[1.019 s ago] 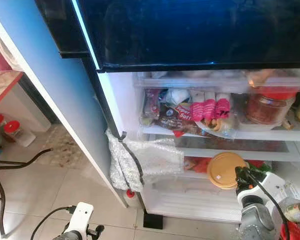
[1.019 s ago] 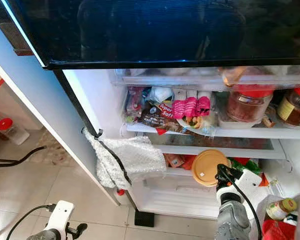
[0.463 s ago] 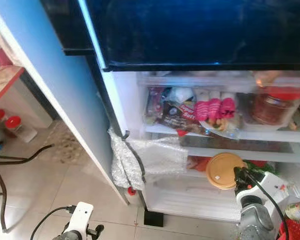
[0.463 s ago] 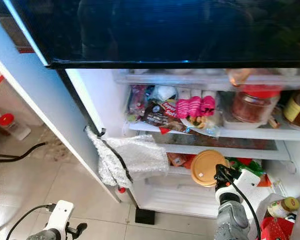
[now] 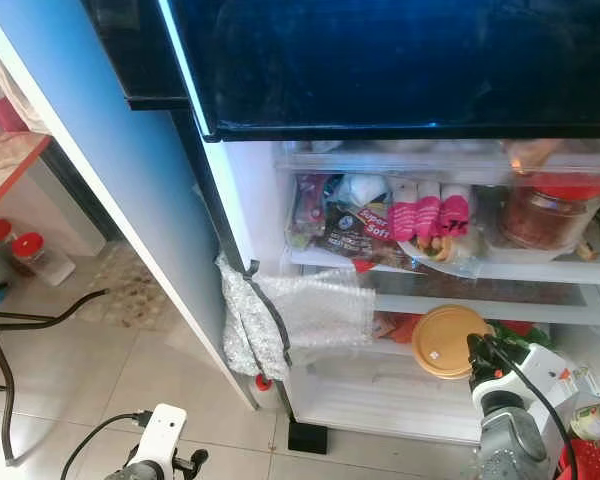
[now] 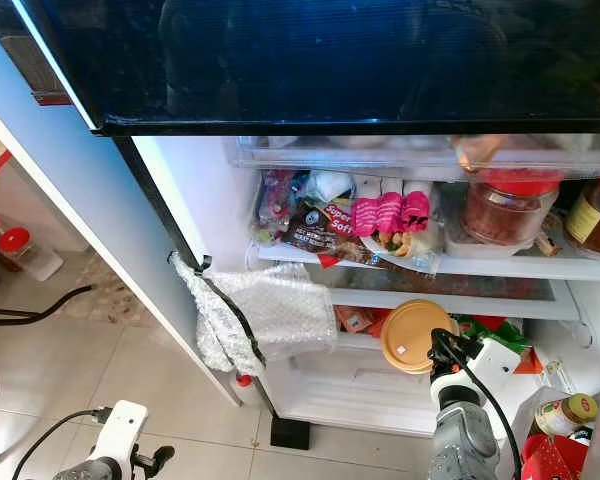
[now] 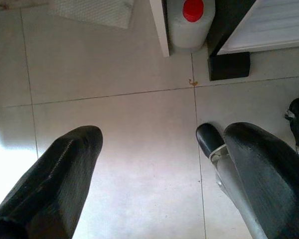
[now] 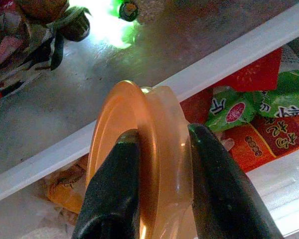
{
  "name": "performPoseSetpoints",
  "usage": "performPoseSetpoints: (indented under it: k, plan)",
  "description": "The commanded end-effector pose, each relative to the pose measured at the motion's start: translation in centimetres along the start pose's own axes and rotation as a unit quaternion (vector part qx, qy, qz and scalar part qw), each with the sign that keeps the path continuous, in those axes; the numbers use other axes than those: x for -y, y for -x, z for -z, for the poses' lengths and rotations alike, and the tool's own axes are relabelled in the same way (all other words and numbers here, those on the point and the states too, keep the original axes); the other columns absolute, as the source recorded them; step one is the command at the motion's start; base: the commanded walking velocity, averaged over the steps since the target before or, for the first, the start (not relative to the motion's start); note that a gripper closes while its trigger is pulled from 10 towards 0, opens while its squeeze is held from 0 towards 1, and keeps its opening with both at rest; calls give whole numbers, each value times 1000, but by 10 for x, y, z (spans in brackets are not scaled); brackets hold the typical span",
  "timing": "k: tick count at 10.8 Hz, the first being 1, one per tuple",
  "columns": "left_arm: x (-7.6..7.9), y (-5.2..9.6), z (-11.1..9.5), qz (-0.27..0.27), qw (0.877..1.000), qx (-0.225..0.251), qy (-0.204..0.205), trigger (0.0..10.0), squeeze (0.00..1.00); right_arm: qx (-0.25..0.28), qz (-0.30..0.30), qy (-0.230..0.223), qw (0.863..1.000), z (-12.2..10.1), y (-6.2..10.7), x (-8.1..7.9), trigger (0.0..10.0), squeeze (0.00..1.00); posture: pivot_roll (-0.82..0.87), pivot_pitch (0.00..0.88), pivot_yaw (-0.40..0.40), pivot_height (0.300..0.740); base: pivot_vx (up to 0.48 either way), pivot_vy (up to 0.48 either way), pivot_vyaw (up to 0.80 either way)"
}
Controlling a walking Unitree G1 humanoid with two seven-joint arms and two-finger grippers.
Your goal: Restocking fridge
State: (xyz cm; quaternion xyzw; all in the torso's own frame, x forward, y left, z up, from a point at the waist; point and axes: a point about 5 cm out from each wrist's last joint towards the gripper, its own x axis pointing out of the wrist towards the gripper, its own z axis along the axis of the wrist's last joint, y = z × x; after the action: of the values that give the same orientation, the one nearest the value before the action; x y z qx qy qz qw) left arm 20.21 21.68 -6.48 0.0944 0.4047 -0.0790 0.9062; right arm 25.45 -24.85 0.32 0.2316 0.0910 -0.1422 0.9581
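The fridge (image 5: 250,200) stands open in front of me, its shelves full. My right gripper (image 8: 154,149) is shut on a round container with an orange lid (image 5: 446,340), held on edge in front of the lower shelf, over red and green food packets (image 8: 249,109). In the right wrist view the two black fingers (image 8: 114,199) clamp the lid and the clear tub between them. My left gripper (image 7: 149,149) hangs open low at the left over the tiled floor, holding nothing.
The upper shelf (image 6: 410,268) carries snack bags, a pink-wrapped pack (image 6: 388,213) and red-lidded jars (image 6: 505,205). Bubble wrap (image 5: 300,315) hangs at the fridge's left edge. A white bottle with a red cap (image 7: 192,20) stands on the floor by the fridge base. Red-capped jars (image 5: 30,255) sit far left.
The view has shifted a little. The right gripper still holds the orange-lidded container at about the same place before the lower shelf.
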Motion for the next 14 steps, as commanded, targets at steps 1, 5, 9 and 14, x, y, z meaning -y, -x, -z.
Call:
performPoseSetpoints:
  k: [1,5,9,14]
  plan:
    - [-5,3,9,-6,1000,-16,2,10000,0,-2,6,-9,1000,3,1,1,10000,0,-198,97,126,740,0,0,0]
    - [-6,3,8,-3,1000,-13,2,10000,0,14,43,-10,999,-8,6,24,10000,0,-198,96,129,740,0,0,0]
    - [-7,4,8,-6,1000,-15,-4,10000,0,30,91,1,995,-23,19,61,10000,0,-204,95,134,740,0,0,0]
    - [-8,4,8,-8,1000,-16,-6,10000,0,32,117,9,993,-29,26,78,10000,0,-201,93,133,740,0,0,0]
